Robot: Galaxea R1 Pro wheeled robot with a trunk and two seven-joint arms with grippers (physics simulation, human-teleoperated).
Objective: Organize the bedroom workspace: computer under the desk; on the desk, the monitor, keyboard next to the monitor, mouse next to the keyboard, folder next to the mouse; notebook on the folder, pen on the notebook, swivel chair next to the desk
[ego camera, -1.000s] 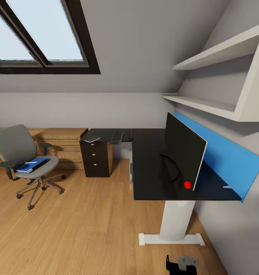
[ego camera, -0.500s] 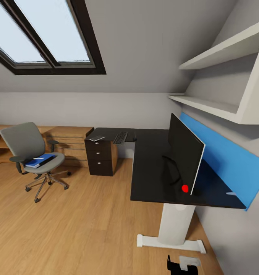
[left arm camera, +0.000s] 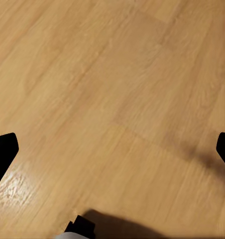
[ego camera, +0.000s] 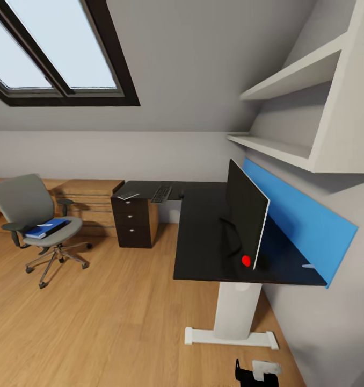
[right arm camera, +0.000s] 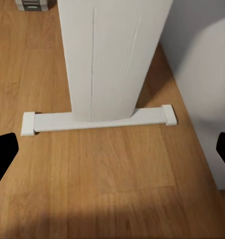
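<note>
Since a moment ago only our view has swung; the monitor (ego camera: 247,215) and keyboard (ego camera: 161,193) sit on the desk (ego camera: 201,242), the folder (ego camera: 44,228) waits on the swivel chair (ego camera: 34,220), both grippers spread wide, empty.

You are looking into an attic room with a warm plank floor (ego camera: 123,317) and pale grey walls. Overhead on your left, a dark-framed skylight (ego camera: 53,59) set in the sloping ceiling lets in soft daylight. Against the far wall you see a low oak chest (ego camera: 88,201). On your right, two white shelves (ego camera: 289,107) hang above a bright blue wall panel (ego camera: 305,215), and a grey wall (ego camera: 321,322) runs down to the floor.
</note>
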